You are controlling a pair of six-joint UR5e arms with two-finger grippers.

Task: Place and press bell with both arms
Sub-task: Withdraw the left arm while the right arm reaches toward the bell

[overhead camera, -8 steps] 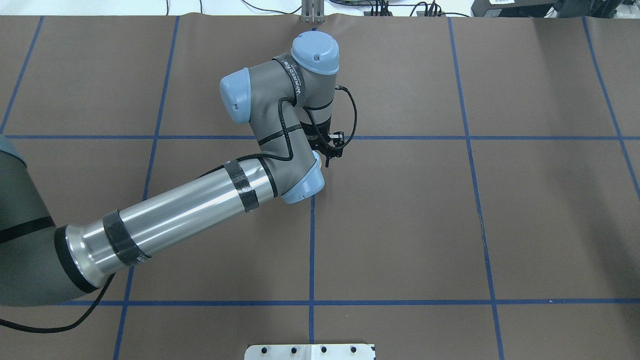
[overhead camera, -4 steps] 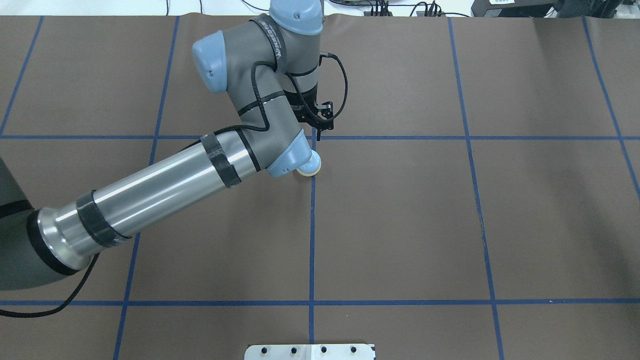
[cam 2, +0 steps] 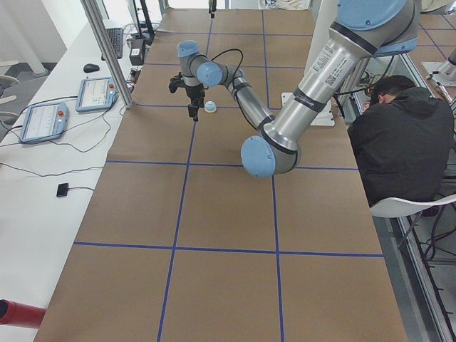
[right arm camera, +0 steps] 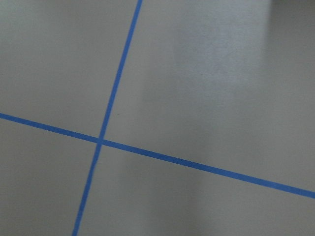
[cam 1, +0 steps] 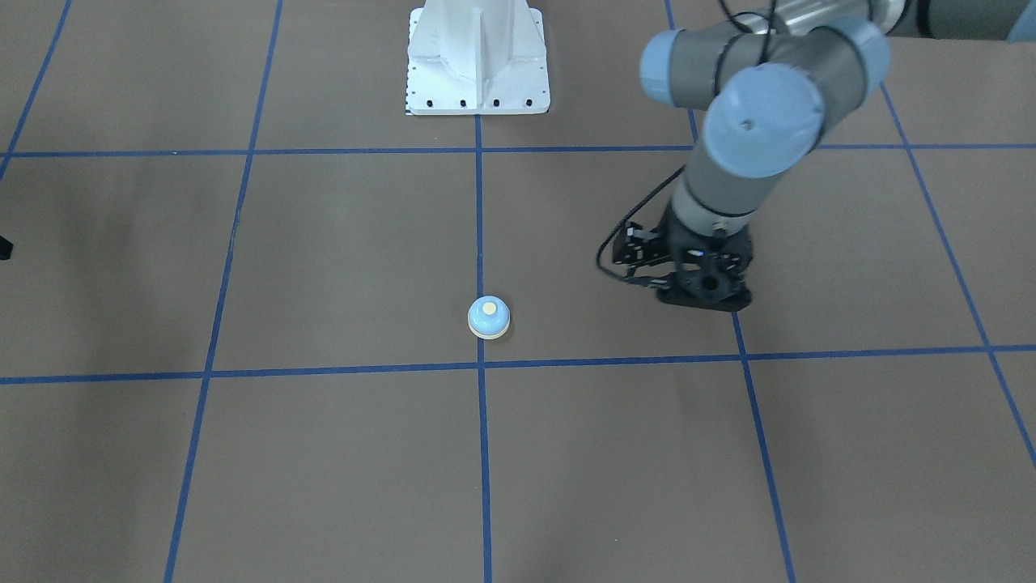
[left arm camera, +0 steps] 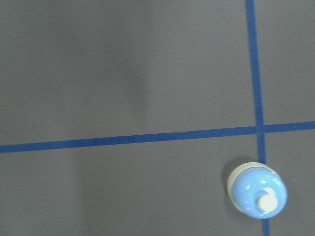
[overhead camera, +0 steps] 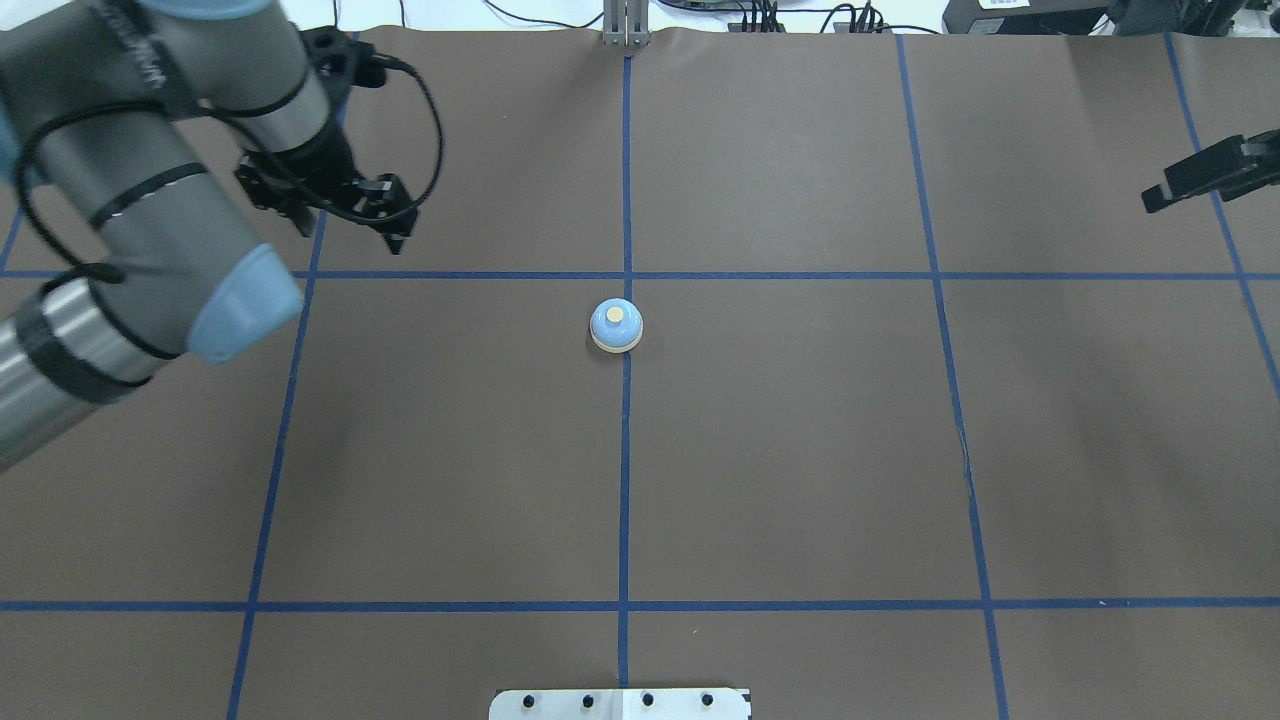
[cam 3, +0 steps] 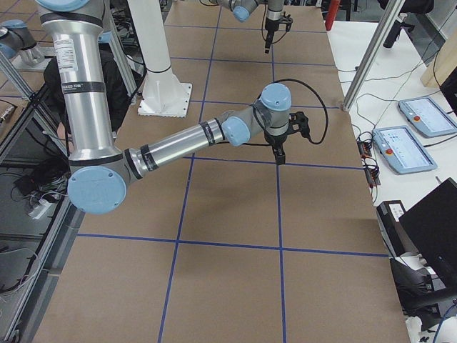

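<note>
The bell (overhead camera: 616,325) sits alone on your bench (overhead camera: 800,450). Your left end effector (overhead camera: 349,231), well apart from it, looks released and empty. The right end effector (overhead camera: 1200,178) is open and empty too.

surface: brown-covered table (overhead camera: 800,450) | markings: blue tape lines (overhead camera: 624,480) in a grid | standing on it: white pedestal (cam 1: 477,57) | lying on it: bell (overhead camera: 616,326), upright, on the tape line running straight out from the pedestal, well apart from it, just short of a crossing
</note>
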